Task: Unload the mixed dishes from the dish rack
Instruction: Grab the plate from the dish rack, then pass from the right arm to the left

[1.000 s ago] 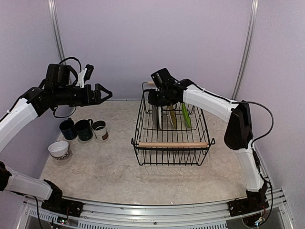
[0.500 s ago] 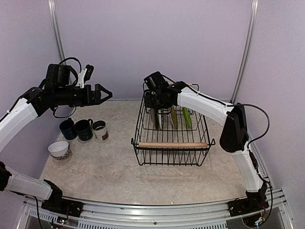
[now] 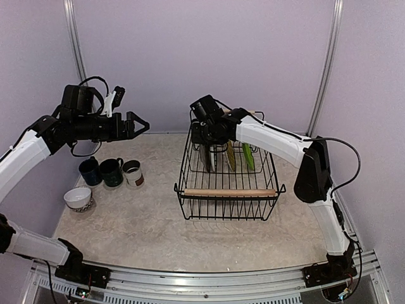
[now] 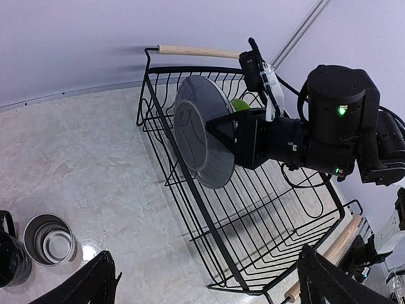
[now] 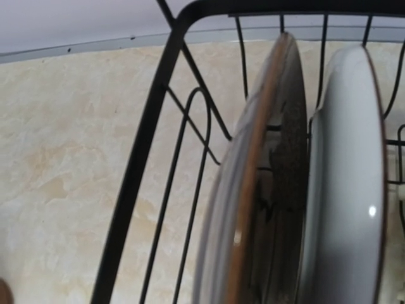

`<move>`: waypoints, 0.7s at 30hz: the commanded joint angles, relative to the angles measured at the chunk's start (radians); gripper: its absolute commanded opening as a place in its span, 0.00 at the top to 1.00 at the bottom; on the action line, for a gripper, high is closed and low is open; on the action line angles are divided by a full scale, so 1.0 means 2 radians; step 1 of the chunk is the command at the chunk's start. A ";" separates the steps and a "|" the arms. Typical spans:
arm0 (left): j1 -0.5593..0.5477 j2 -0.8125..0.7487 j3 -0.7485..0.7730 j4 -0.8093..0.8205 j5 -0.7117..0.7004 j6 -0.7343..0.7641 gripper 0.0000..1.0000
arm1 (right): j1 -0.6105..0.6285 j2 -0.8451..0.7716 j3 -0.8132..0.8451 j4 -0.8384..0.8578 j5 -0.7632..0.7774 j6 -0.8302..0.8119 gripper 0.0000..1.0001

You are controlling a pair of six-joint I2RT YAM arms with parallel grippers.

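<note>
grey dish [image 4: 199,136] stands on edge at the left end of the dish rack [image 3: 231,192], second plate [image 5: 345,177] just beside it, lime-green plate [image 3: 247,154] further right. right gripper [image 4: 223,130] is at the dish's rim; one finger lies against its face, cannot tell if the jaws pinch. left gripper [image 3: 138,124] hovers over the table's left side, jaws spread, empty. navy mug [image 3: 89,171], dark green mug [image 3: 111,172] and white-brown cup [image 3: 133,173] stand on the table.

step, judged: gripping the grey dish. next: firm rim pinch, then a straight lift clear of the wires and the neighbouring plate.
</note>
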 commanded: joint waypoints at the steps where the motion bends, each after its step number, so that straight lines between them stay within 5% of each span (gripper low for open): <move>1: -0.003 0.006 0.011 -0.008 0.003 -0.003 0.05 | 0.002 -0.084 -0.016 0.067 0.001 -0.015 1.00; 8: -0.003 0.009 0.011 -0.008 0.001 -0.005 0.05 | 0.002 -0.137 -0.071 0.133 -0.054 -0.043 1.00; 16: 0.009 0.002 0.006 -0.001 -0.005 -0.024 0.05 | 0.002 -0.211 -0.172 0.237 -0.183 -0.193 1.00; 21: 0.020 -0.029 -0.008 0.025 -0.013 -0.036 0.05 | 0.012 -0.258 -0.220 0.245 -0.193 -0.327 1.00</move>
